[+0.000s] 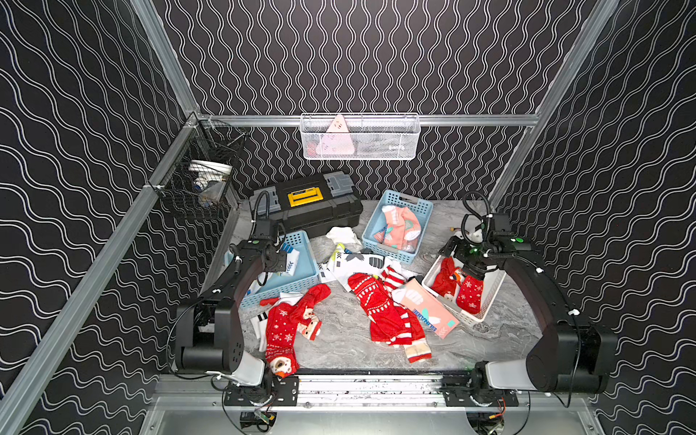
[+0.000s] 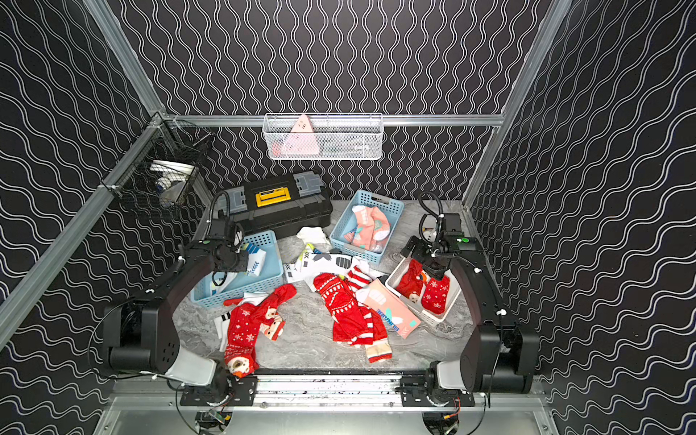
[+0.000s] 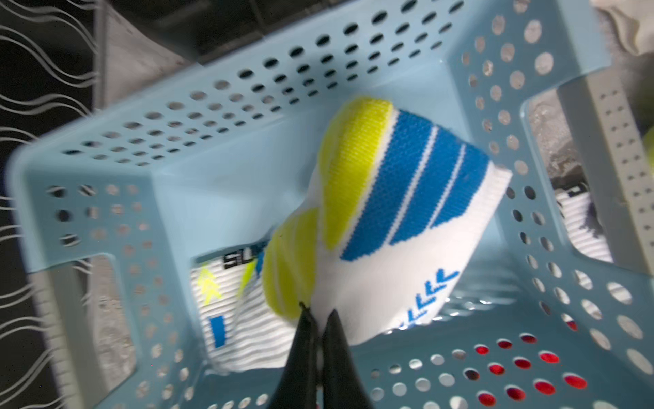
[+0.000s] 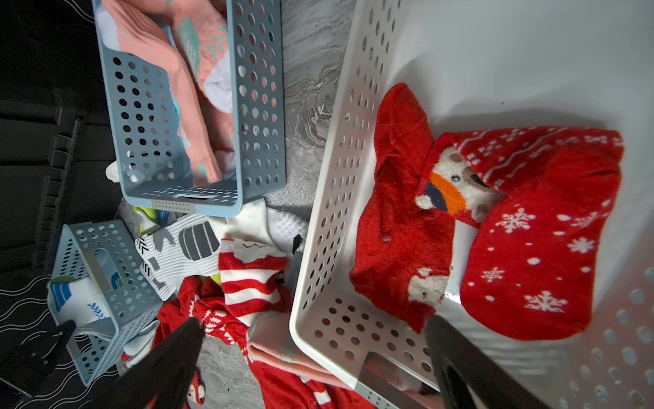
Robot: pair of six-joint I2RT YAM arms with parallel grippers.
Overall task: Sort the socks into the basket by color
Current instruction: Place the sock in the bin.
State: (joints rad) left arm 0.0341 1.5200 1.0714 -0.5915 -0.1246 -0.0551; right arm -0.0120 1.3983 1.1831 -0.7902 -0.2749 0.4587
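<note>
left gripper (image 3: pixel 318 311) clamped on white sock (image 3: pixel 389 219), sock hung off the tips over blue basket (image 3: pixel 106 212) | right gripper (image 4: pixel 315 320) spread wide, released, red socks (image 4: pixel 531 248) laid in white basket (image 4: pixel 336 177) just below | left jaws blocked by arm (image 1: pixel 241 278) in both top views, wrist shot kinda smeared

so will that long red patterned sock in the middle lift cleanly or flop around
Probably floppy: the red patterned sock lies limp on the table. It touches the striped sock, so that may drag along. Likely light, like the white sock hanging folded from the left end effector.
</note>
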